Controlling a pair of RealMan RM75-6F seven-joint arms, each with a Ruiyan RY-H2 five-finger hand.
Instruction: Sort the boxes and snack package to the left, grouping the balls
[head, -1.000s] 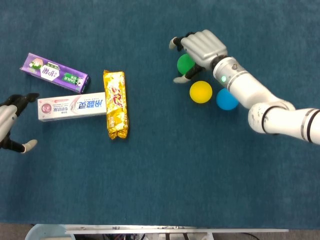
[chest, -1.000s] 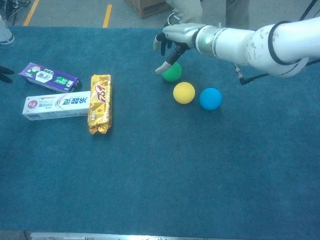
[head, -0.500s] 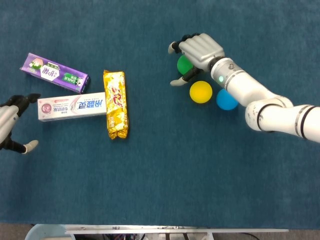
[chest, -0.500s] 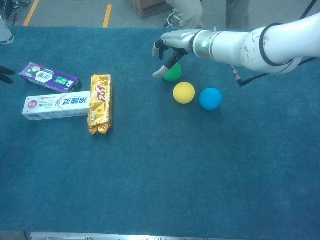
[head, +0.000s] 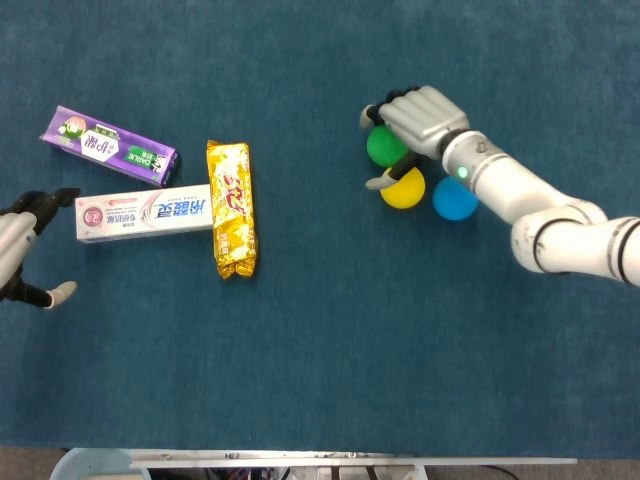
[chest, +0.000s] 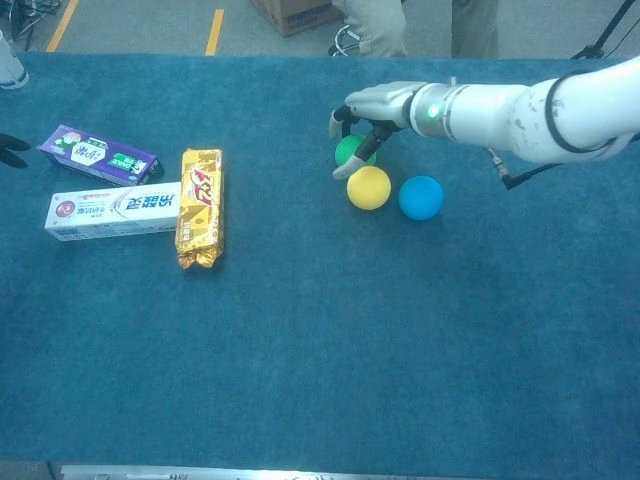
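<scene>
Table surface (head: 330, 340) covered in dark teal cloth, short napped weave, matte, flat throughout. Three smooth round balls lie clustered right of centre: green ball (head: 383, 147) farthest from the robot, yellow ball (head: 405, 188) just beside it and touching or very nearly so, blue ball (head: 454, 199) close alongside the yellow one. Right hand (head: 420, 118), pale grey moulded shell with dark fingers on a white glossy forearm, sits cupped over the green ball; fingers (chest: 352, 166) curl down around it, one pale tip reaching the cloth at the yellow ball's edge. The ball is only covered, not gripped. In the chest view the same hand (chest: 372, 105) partly hides the green ball (chest: 350, 151), with the yellow ball (chest: 369, 187) and blue ball (chest: 421, 197) fully exposed nearer the robot. Left side holds the packaged goods: purple box (head: 110, 146), long rectangular carton, glossy print, lying at a slant; white toothpaste box (head: 143, 213), long carton with blue and red lettering, lying flat nearer the robot than the purple one; gold snack package (head: 231, 208), crinkled reflective foil, oblong with crimped ends, lying crosswise against the white carton's right end. Left hand (head: 22, 250) at the frame's left edge, dark fingers spread apart, empty, just beside the white carton but not touching it.
</scene>
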